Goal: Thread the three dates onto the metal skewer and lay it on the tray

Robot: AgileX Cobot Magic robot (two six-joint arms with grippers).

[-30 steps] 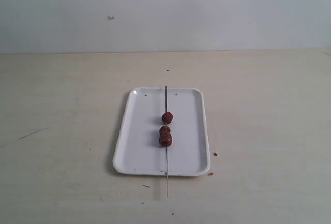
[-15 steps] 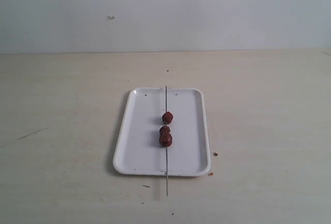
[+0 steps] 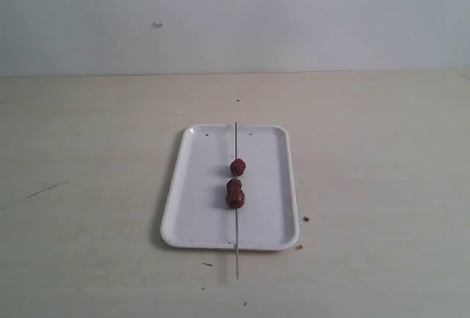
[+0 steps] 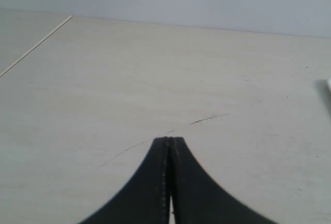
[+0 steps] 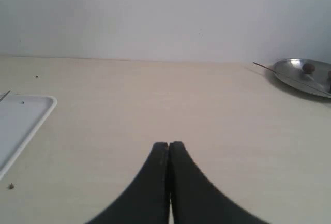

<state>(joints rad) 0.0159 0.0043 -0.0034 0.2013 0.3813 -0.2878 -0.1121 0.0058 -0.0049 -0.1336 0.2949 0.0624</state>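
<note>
One flat white rectangular tray [image 3: 192, 211] with rounded corners lies in the middle of the pale wooden desk [image 3: 88, 186]. One thin, straight, dark grey metal skewer [image 3: 236, 138] lies along the tray's length down the middle, its far tip just over the far rim and its near end sticking out past the near rim over the desk. Three small wrinkled dark red dates are threaded on it, all over the tray: the far date [image 3: 238, 167] sits alone, and after a small gap come the middle date [image 3: 234, 185] and the near date [image 3: 236, 199], which touch each other. Two reddish crumbs [image 3: 305, 219] lie on the desk just beside the tray's near right corner. There are two tools, and neither arm shows in the exterior view. The left tool [image 4: 170, 140] is held low over bare desk, aimed toward the pale wall, its two black fingers pressed together with nothing between them; a thin dark scratch [image 4: 207, 119] marks the desk ahead of it. The right tool [image 5: 168, 144] is in the same pose, fingers fully closed and empty, well apart from the tray's corner. Far off on the desk the right wrist view shows one round silver metal dish [image 5: 302, 81] with a thin rod across it
</note>
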